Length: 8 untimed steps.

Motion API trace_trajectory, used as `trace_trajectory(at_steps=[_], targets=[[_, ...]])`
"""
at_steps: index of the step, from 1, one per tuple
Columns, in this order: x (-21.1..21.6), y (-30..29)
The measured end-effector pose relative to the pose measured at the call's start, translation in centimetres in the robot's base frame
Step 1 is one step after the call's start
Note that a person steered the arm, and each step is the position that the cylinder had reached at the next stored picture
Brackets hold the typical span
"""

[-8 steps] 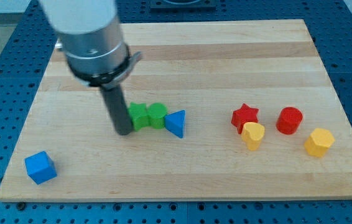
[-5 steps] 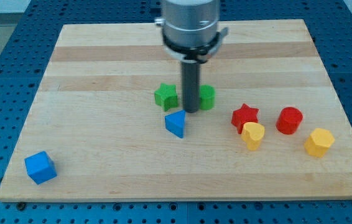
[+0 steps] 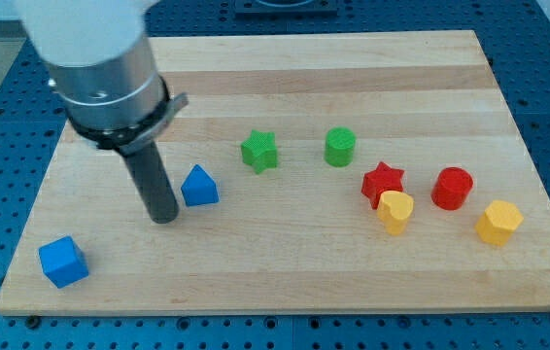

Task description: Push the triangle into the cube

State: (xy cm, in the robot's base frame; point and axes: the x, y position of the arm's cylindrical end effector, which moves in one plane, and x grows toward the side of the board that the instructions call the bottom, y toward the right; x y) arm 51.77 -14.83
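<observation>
The blue triangle (image 3: 199,186) lies on the wooden board (image 3: 285,262) left of centre. The blue cube (image 3: 63,262) sits near the board's bottom left corner. My tip (image 3: 163,218) rests on the board just to the left of and slightly below the triangle, with a small gap between them, and up and to the right of the cube. The arm's grey body fills the view's top left.
A green star (image 3: 259,152) and a green cylinder (image 3: 340,147) sit near the middle. On the right are a red star (image 3: 383,181), a yellow heart (image 3: 395,211), a red cylinder (image 3: 452,188) and a yellow hexagon (image 3: 498,222).
The triangle has moved left from the board's middle toward the cube. My tip has swung from between the green blocks to the triangle's left side. The green star and cylinder now stand apart.
</observation>
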Motion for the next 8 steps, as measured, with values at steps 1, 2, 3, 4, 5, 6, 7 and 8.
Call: trace_trajectory(at_steps=[1, 2, 3, 4, 5, 6, 7, 8], targets=[[0.5, 1.0], [0.5, 3.8], [-2.4, 11.2], [-5.6, 10.4], [-2.7, -0.8], [-0.1, -6.2], [-1.4, -6.2], [-5.4, -3.4]])
